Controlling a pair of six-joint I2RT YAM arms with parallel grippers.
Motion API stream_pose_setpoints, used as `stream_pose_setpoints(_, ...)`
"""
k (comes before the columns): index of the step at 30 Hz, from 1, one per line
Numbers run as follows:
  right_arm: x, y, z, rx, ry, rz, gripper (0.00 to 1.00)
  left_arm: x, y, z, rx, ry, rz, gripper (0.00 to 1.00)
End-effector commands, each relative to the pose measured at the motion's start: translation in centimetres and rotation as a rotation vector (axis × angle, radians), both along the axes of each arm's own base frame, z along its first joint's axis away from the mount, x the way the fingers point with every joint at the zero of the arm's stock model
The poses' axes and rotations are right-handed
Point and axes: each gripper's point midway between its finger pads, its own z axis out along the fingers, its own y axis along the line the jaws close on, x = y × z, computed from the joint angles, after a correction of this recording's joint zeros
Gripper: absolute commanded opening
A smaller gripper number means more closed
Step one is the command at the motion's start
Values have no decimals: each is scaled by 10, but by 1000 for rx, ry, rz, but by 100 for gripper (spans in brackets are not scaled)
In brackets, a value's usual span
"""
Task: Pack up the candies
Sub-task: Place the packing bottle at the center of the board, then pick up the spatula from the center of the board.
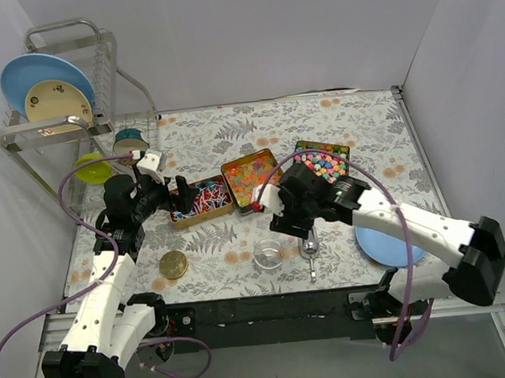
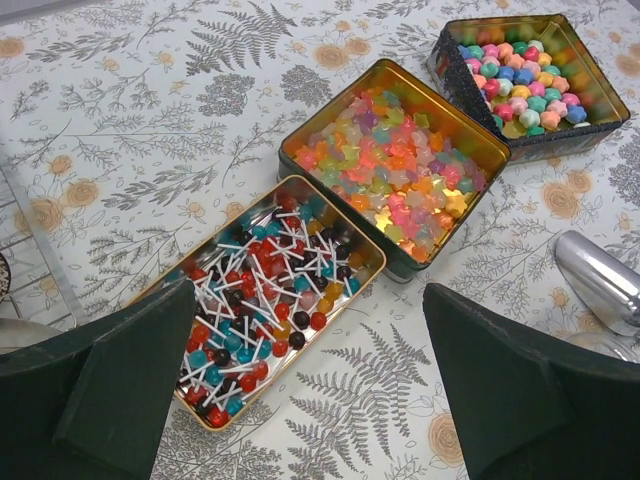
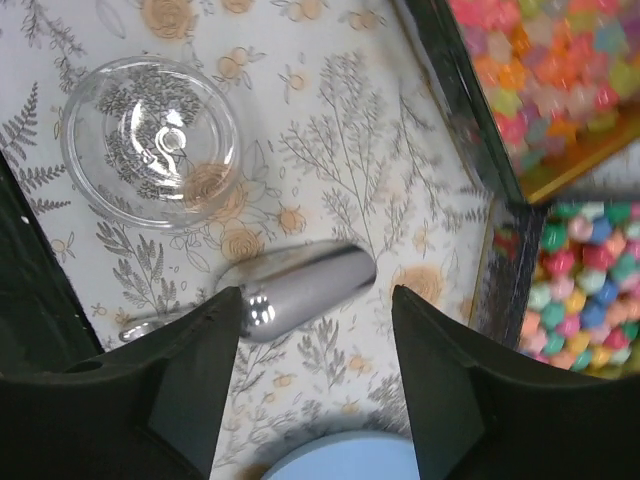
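- currently the candies (image 1: 250, 176) lie in three open tins set close together on the patterned surface (image 2: 150, 120): red and blue lollipops (image 2: 262, 300) in the left tin, glossy jellies (image 2: 395, 170) in the middle tin, pastel balls (image 2: 520, 70) in the right tin.
- left claw (image 2: 308, 295): open and empty, fingers spread wide, above the near end of the lollipop tin.
- right claw (image 3: 315, 330): open and empty, fingers either side of a metal scoop (image 3: 300, 285) that lies flat on the surface. contact cannot be confirmed.
- a clear cup (image 3: 150, 140) stands empty just beside the scoop. a blue plate (image 3: 340, 460) sits at the near edge and a gold lid (image 1: 173, 265) lies apart to the left.
- handling, judged: each piece is tiny, light and loose. the balls and jellies are likely to roll and scatter if pinched one at a time, and the jellies may be soft or tacky.
- handling, judged: the lollipops have thin white sticks that cross and tangle, so lifting one may drag its neighbours.
- recommended hold: take the scoop, not the sweets. grip its narrow handle end, which is partly hidden behind one finger in the right wrist view. the polished metal looks slippery, so close squarely across it.
- risk: a tilted scoop would spill its load between tin and cup.
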Motion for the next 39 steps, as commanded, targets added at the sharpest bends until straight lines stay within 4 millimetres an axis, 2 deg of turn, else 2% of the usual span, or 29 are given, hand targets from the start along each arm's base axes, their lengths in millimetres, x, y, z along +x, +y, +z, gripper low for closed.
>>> stream_pose_setpoints(1,2,-44,-14,13,102,-371,72,4,-2,9,-21,-27,-11,98)
stream_pose_setpoints(3,-7,-48,-22,61,243,-472,71,5,0,6,-19,-25,1,98)
stream_pose_setpoints(4,0,-58,-28,76,295,-551,72,6,0,5,-21,-21,7,98)
stream_pose_setpoints(5,-5,-59,-36,84,364,-577,71,6,0,3,-22,-17,9,98)
stream_pose_setpoints(9,4,-70,-52,79,411,-685,74,8,2,-2,-18,2,23,98)
stream_pose_setpoints(10,6,-70,-53,84,419,-706,77,8,2,-3,-18,5,25,98)
stream_pose_setpoints(11,5,-69,-55,80,433,-707,86,8,3,-4,-15,9,26,98)
stream_pose_setpoints(12,6,-68,-55,84,435,-704,88,8,3,-8,-13,22,29,98)
stream_pose_setpoints(13,4,-65,-55,94,457,-717,88,8,4,-9,-12,25,32,98)
stream_pose_setpoints(15,-2,-61,-58,95,502,-705,95,7,5,-14,-5,40,38,98)
stream_pose_setpoints(19,-18,-72,-72,40,556,-767,96,8,7,-18,8,53,44,98)
stream_pose_setpoints(24,-40,-80,-76,-2,620,-827,79,15,8,-15,16,38,47,98)
stream_pose_setpoints(28,-51,-75,-77,-33,629,-834,74,16,9,-15,18,22,49,98)
stream_pose_setpoints(31,-59,-75,-85,-70,649,-857,71,13,9,-18,22,27,51,98)
stream_pose_setpoints(32,-63,-77,-89,-91,658,-862,62,12,10,-19,25,30,50,98)
stream_pose_setpoints(34,-70,-80,-96,-122,667,-888,56,8,10,-23,29,42,48,98)
stream_pose_setpoints(36,-79,-88,-108,-162,678,-909,55,6,10,-26,33,50,47,98)
stream_pose_setpoints(39,-89,-90,-119,-174,717,-912,52,4,11,-30,34,49,51,98)
